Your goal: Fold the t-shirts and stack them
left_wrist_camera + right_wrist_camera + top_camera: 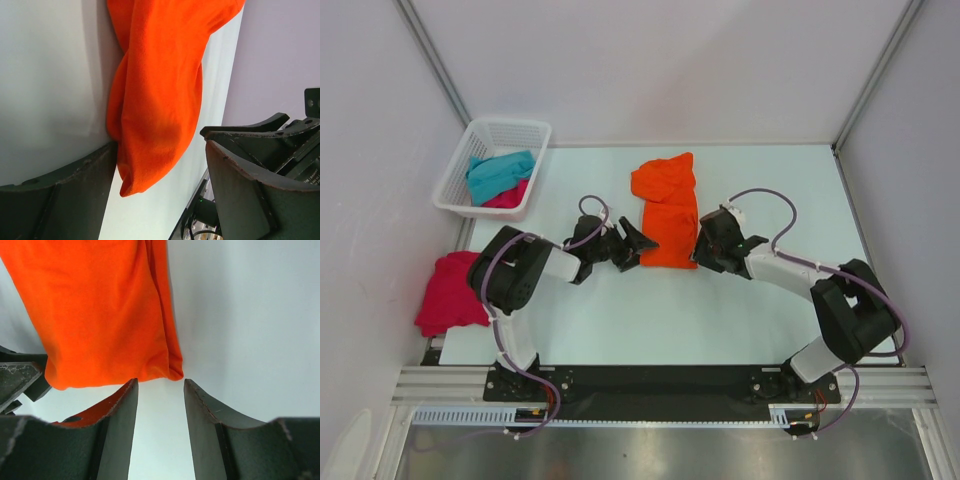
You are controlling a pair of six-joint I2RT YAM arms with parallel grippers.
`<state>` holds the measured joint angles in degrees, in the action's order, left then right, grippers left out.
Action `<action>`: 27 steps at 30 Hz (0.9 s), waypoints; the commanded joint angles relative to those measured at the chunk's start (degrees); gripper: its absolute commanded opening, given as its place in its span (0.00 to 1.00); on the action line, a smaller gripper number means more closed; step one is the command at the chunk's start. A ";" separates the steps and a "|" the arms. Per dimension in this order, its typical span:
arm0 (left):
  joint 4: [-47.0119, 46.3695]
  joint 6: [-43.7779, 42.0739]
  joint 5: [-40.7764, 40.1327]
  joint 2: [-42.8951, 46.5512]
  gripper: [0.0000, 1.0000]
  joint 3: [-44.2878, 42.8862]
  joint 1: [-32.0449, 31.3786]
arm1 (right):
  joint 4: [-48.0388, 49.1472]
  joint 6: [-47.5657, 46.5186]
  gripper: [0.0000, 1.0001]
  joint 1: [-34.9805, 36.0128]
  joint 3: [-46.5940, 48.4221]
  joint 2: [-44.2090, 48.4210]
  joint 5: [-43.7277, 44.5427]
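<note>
An orange t-shirt (666, 210) lies folded into a long strip in the middle of the table. My left gripper (640, 243) is at its near left corner, jaws open. In the left wrist view that corner of the orange t-shirt (160, 95) hangs between the spread fingers (65, 195), against the left one and apart from the right. My right gripper (704, 247) is at the near right corner, open. Its fingertips (131, 390) stop just short of the shirt's hem (105, 315), with only table between them. A crimson t-shirt (450, 292) lies crumpled at the table's left edge.
A white lattice basket (463, 150) stands at the back left, holding a teal t-shirt (500, 172) and a pink one (512, 196). Grey walls close in the table at the back and both sides. Both arm bases sit on the black rail (660, 380) at the near edge.
</note>
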<state>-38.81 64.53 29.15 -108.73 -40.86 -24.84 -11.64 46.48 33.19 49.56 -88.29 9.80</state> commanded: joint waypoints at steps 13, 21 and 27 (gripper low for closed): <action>9.63 -3.36 -2.78 -0.87 0.79 -0.36 -0.56 | 3.99 -1.21 0.48 -1.19 4.58 -11.64 -1.10; 9.28 -3.62 -2.25 -1.75 0.63 -0.71 -0.56 | 5.31 -1.13 0.35 -1.64 4.58 -12.96 -2.42; 9.80 -3.54 -2.08 -1.58 0.02 -1.59 -0.56 | 5.40 -1.04 0.00 -1.55 3.53 -11.73 -3.39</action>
<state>-32.12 62.72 28.03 -109.95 -41.89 -25.08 -6.35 45.43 31.64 53.98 -99.96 6.72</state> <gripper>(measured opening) 0.059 0.022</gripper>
